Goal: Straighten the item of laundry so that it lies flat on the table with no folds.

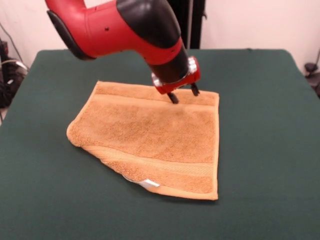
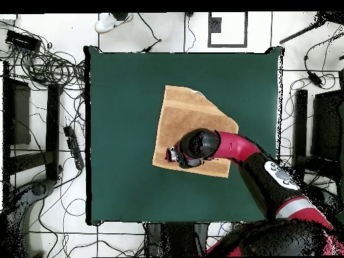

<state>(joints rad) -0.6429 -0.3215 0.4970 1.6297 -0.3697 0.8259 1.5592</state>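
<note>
The orange-tan towel (image 1: 150, 135) lies on the dark green table (image 1: 265, 125), mostly spread out. Its near-left corner is folded, which leaves a slanted edge, and a small white tag (image 1: 148, 183) shows there. A woven band runs along the far edge and another along the near edge. My gripper (image 1: 183, 94) hangs over the far edge of the towel, right of its middle. The fingers are apart and hold nothing, and the tips are at or just above the cloth. In the overhead view the towel (image 2: 191, 124) lies mid-table, and the arm covers most of the gripper (image 2: 173, 156).
Bare green table (image 2: 121, 168) surrounds the towel on all sides. Cables (image 2: 47, 67) and equipment lie on the floor beside the table. A shoe (image 2: 107, 23) shows beyond the table's near edge. A black stand (image 1: 192, 22) rises behind the table.
</note>
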